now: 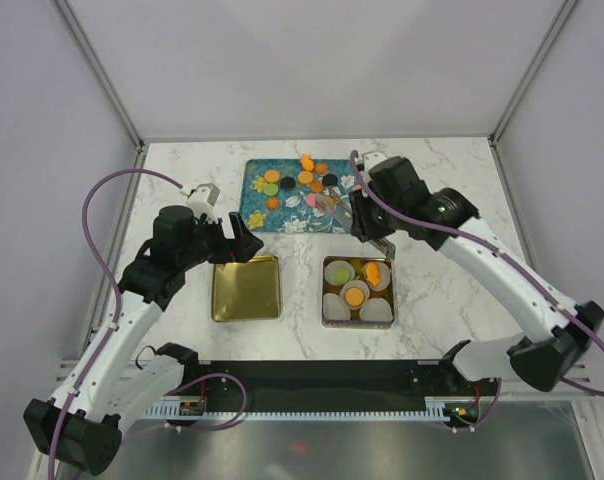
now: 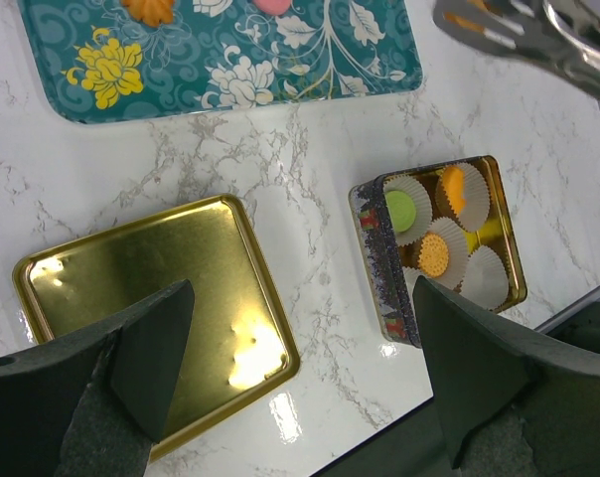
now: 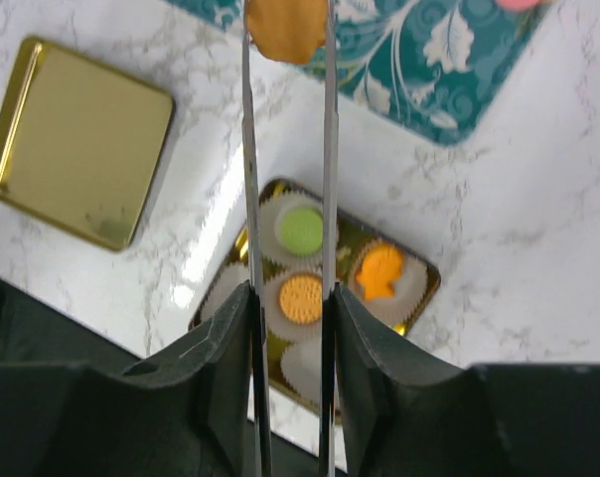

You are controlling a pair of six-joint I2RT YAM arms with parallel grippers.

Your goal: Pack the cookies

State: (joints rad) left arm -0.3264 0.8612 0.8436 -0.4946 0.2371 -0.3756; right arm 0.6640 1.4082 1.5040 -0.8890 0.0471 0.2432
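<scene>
an orange cookie (image 3: pixel 285 30) is pinched at the tips of the tongs (image 3: pixel 247 179), which are squeezed between the jaws of the right gripper (image 3: pixel 288 298). it is held above the teal tray, the tongs' long axis pointed out toward the tray. the left gripper (image 2: pixel 305 348), jaws spread, is farther from the tin.
</scene>
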